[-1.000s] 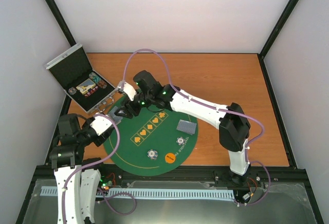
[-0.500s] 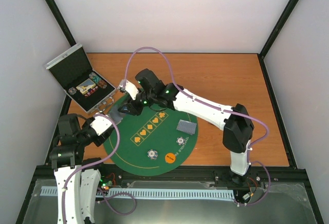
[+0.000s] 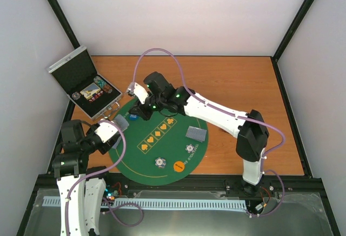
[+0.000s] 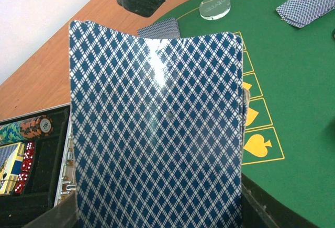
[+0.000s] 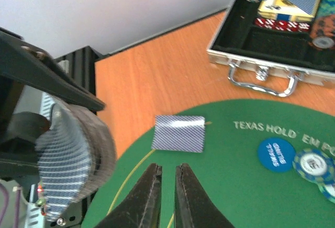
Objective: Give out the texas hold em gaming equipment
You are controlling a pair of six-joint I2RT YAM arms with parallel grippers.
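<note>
A thick deck of blue-backed playing cards (image 4: 157, 128) fills the left wrist view, and my left gripper (image 3: 114, 129) is shut on it at the mat's left rim; its fingers are hidden behind the cards. The deck (image 5: 73, 160) also shows at the left of the right wrist view. One card (image 5: 178, 133) lies face down on the green mat (image 5: 235, 196), just beyond my right gripper (image 5: 167, 166). That gripper's jaws stand almost together with nothing between them. A blue disc (image 5: 276, 154) and poker chips (image 5: 313, 165) lie to its right. A clear disc (image 4: 215, 7) sits further along the mat.
The open silver case (image 3: 86, 82) stands at the back left with chips, dice and a card box inside. More face-down cards (image 3: 196, 133), two chips (image 3: 190, 148) and an orange disc (image 3: 179, 166) lie on the mat's right and near parts. The right arm (image 3: 216, 114) spans the mat.
My right gripper has drawn back up and to the right from the deck and its jaws have closed. The single card now lies uncovered on the mat. The left arm has not moved.
</note>
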